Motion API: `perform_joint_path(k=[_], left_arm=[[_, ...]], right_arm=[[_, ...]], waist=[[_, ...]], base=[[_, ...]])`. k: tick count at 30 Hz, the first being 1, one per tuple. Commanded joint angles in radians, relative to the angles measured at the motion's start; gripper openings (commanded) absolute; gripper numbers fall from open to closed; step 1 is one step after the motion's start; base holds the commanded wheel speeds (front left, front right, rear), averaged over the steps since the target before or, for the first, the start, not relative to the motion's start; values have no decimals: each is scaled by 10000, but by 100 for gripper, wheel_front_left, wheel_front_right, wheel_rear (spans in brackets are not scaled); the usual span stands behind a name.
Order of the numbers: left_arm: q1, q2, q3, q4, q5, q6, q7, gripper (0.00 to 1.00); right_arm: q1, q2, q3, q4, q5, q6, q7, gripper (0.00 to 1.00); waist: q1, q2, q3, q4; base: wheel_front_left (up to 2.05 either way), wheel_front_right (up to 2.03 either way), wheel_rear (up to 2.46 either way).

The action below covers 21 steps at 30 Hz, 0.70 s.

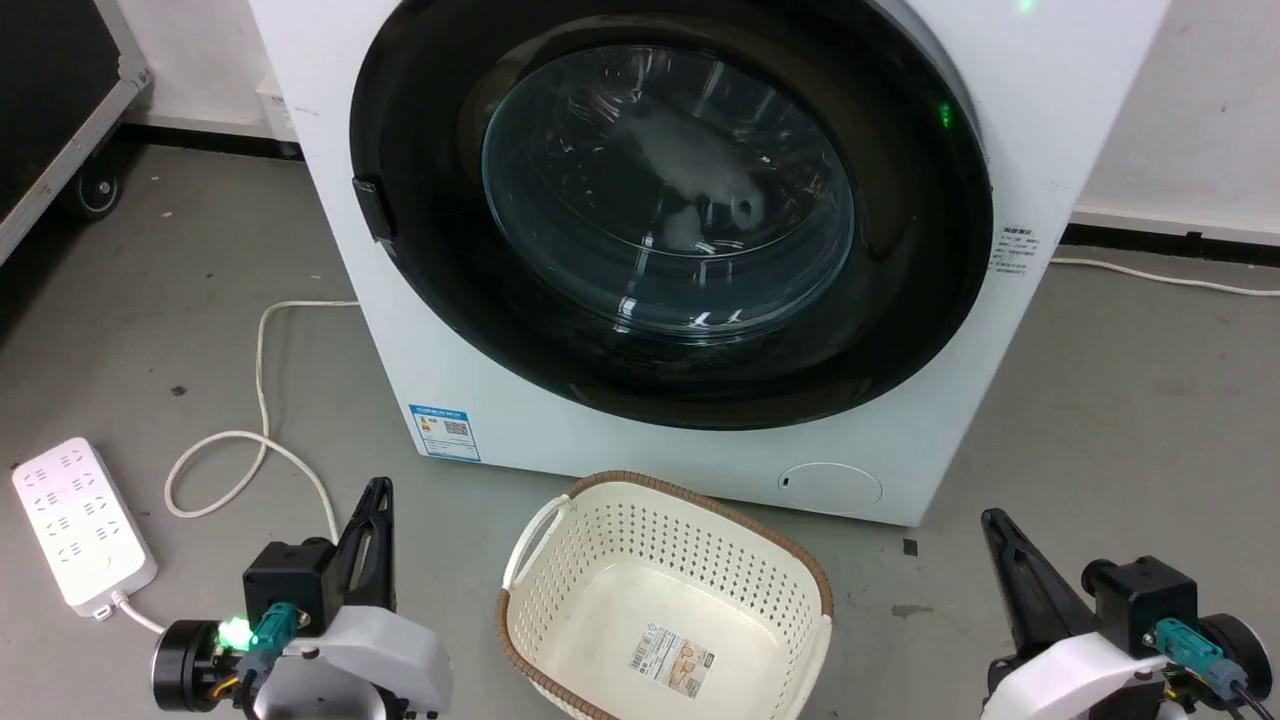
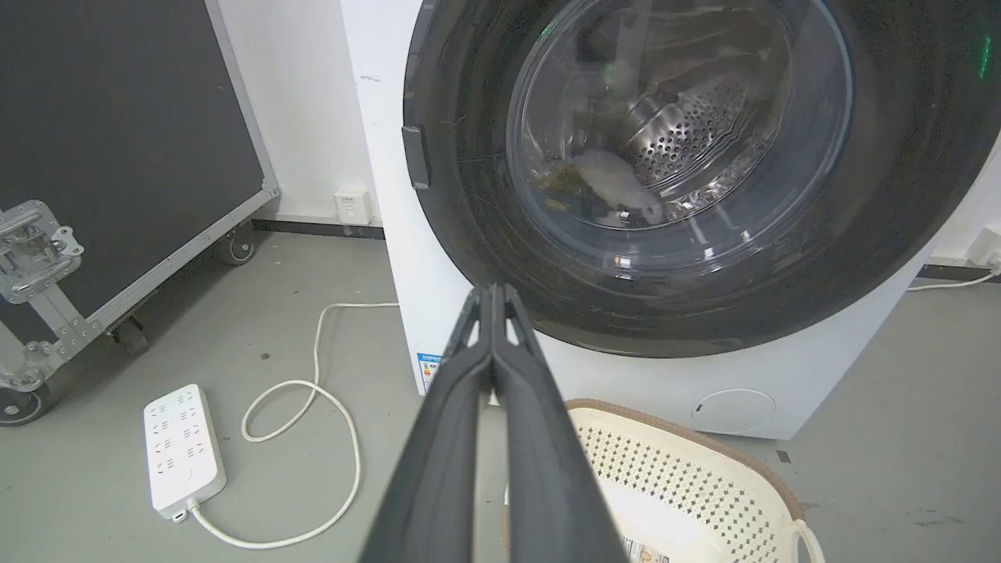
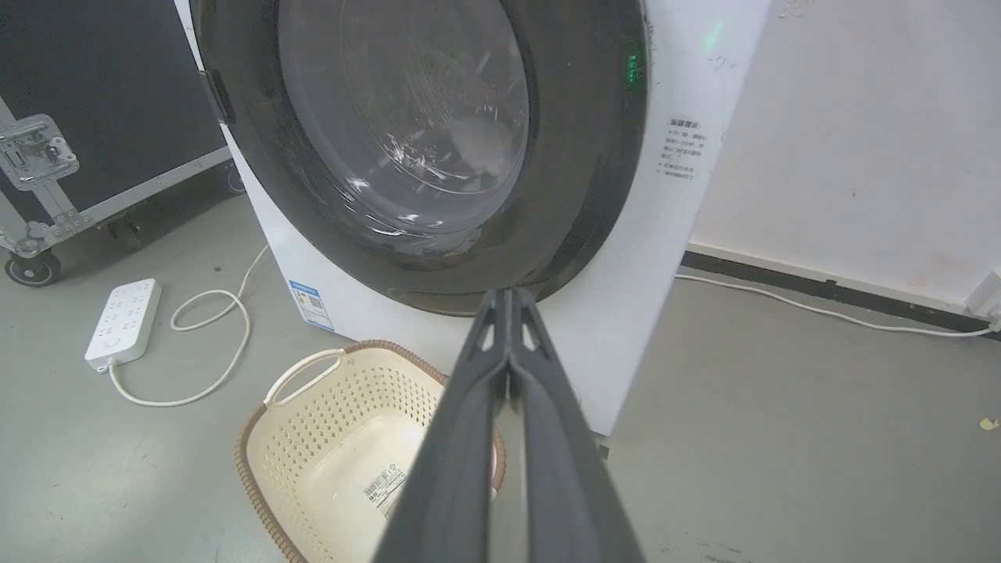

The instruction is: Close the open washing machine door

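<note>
Round glossy black washing machine door (image 1: 430, 250) lies flat against the front of the white boxy washing machine (image 1: 650, 450), at 12 o'clock in the head view. Small black handle tab (image 1: 372, 208) sits at the door's 9 o'clock. The bulging clear glass window (image 1: 668, 190) at its centre shows perforated steel and something pale behind. Left gripper (image 2: 493, 291) at 7 o'clock, fingers pressed together, holding nothing. Right gripper (image 3: 509, 293) at 5 o'clock, likewise. Cream perforated basket (image 1: 800, 565) on the floor at 6 o'clock, just beside the machine.
</note>
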Motion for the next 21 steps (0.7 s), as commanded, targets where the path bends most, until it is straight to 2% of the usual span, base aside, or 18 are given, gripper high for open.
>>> perform_joint_path(k=[1,21], left_arm=[[195,-79,68,-66,154,-33,15,0],[373,-433,346,-302,864,-174,181,0]], right_arm=[[-177,-39,24,-63,-106,-5,13,0],[-259,-47,116,-95,-327,-6,28,0]], waist=[[0,0,1,9],[0,0,15,136]], base=[[0,0,0],[0,0,0]])
